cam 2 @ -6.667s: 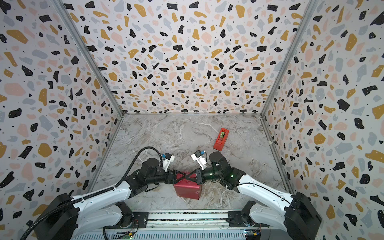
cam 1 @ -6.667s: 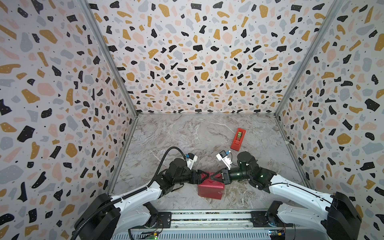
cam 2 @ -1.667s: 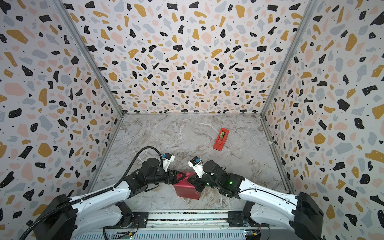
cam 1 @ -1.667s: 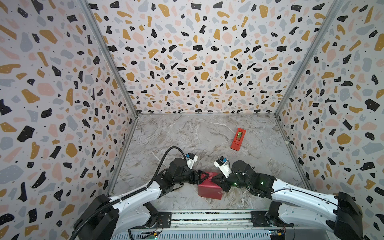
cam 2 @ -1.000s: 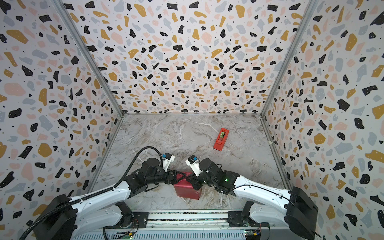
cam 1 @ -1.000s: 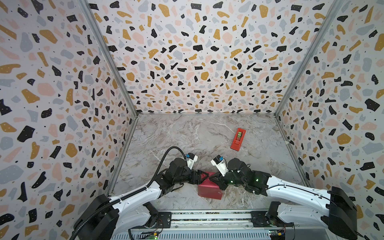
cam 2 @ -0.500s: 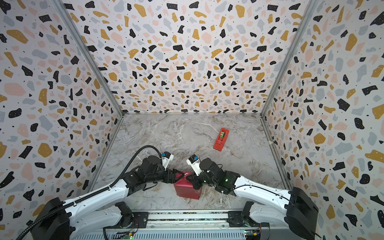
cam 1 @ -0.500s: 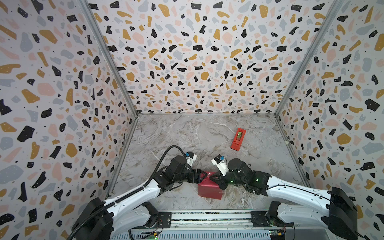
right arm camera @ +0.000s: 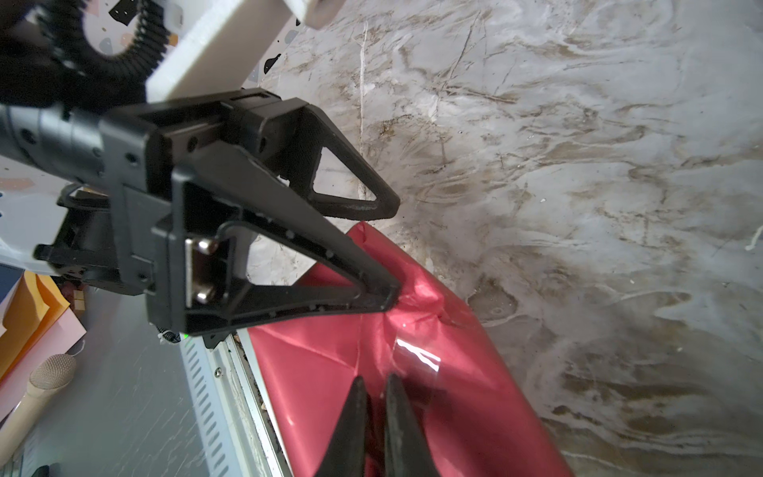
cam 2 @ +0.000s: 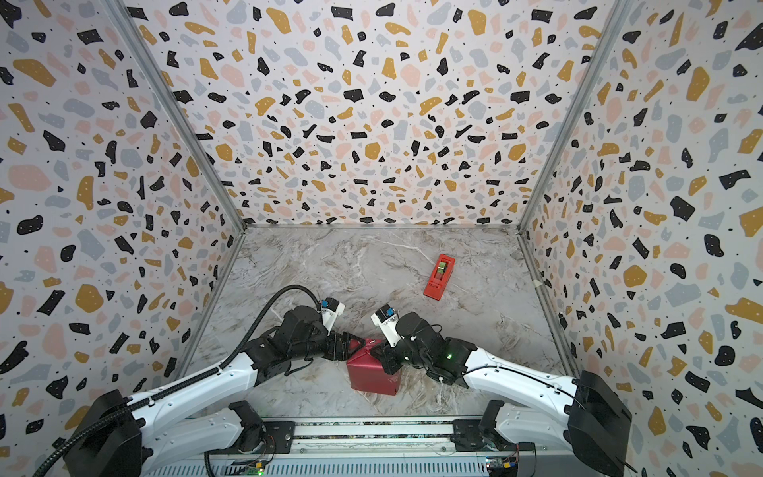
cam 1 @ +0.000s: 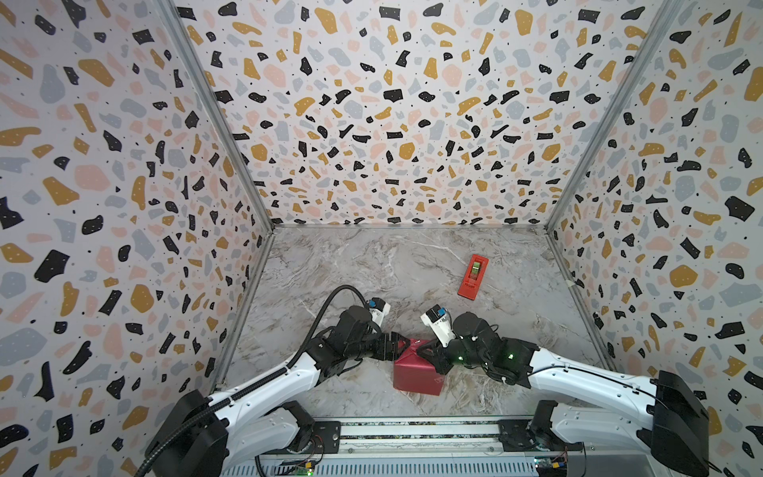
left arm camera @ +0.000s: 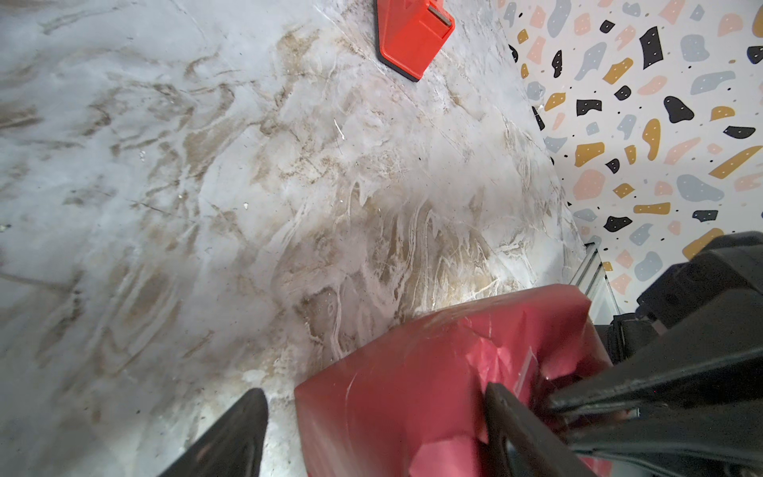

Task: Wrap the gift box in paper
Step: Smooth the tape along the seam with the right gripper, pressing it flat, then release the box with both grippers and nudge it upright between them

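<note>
The gift box is hidden inside the red paper, which forms a wrapped parcel [cam 1: 415, 369] [cam 2: 371, 371] near the table's front edge. My left gripper [cam 1: 394, 347] [left arm camera: 371, 425] is open at the parcel's far-left corner. One of its fingers [left arm camera: 512, 421] rests on the creased top paper [right arm camera: 330, 363], and the other finger [left arm camera: 231, 437] hangs beside the parcel over the table. My right gripper [cam 1: 421, 353] [right arm camera: 373, 382] comes in from the right. It is shut, with its tips pressed on the top paper next to a shiny strip of clear tape [right arm camera: 417, 351].
A red-orange tape dispenser [cam 1: 473, 276] [cam 2: 439, 276] [left arm camera: 413, 37] lies at the back right of the marble table [cam 1: 371, 268]. Patterned walls close off the left, back and right. A metal rail [cam 1: 413, 429] runs along the front edge, just in front of the parcel.
Over the last seconds my right gripper swung left onto the parcel's top and has stayed there. My left arm shifted slightly, its gripper still open at the same corner.
</note>
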Motion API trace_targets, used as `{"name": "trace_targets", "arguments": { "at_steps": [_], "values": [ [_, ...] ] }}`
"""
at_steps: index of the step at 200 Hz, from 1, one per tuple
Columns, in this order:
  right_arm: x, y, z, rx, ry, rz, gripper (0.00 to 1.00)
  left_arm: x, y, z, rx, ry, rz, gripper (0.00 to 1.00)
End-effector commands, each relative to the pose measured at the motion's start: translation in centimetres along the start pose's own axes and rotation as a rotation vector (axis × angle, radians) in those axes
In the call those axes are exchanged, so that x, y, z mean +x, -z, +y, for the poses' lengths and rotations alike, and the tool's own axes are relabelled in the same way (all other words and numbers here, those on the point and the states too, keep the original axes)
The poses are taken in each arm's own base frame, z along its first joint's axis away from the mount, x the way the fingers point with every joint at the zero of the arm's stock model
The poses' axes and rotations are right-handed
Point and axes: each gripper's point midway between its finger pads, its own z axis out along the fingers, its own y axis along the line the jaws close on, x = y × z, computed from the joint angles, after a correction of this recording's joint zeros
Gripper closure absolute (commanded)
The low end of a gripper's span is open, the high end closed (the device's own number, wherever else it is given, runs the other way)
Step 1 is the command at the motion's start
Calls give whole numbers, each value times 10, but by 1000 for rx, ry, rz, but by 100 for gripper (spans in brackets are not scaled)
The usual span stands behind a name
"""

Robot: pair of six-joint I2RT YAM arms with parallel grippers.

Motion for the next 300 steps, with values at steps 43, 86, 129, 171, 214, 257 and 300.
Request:
{"name": "trace_targets", "arguments": {
  "at_steps": [43,86,129,171,214,257,300],
  "values": [
    [-13,-9,-10,57,-43,12,86,46,-3,39,-127,33,137,19],
    [-37,10,-10,17,-42,-58,84,36,-3,32,-100,43,99,19],
    [-38,43,0,-9,20,-93,73,-7,0,6,-19,73,-45,17],
    [4,67,-1,34,84,-32,63,-64,11,-29,70,63,-209,15],
    [38,70,54,-201,186,50,63,-95,19,-36,46,32,-282,14],
    [68,39,77,-233,278,152,67,-110,30,-23,-8,25,-319,14],
    [41,18,32,-117,169,101,71,-111,38,-12,-51,14,-332,14]
  ]
}}
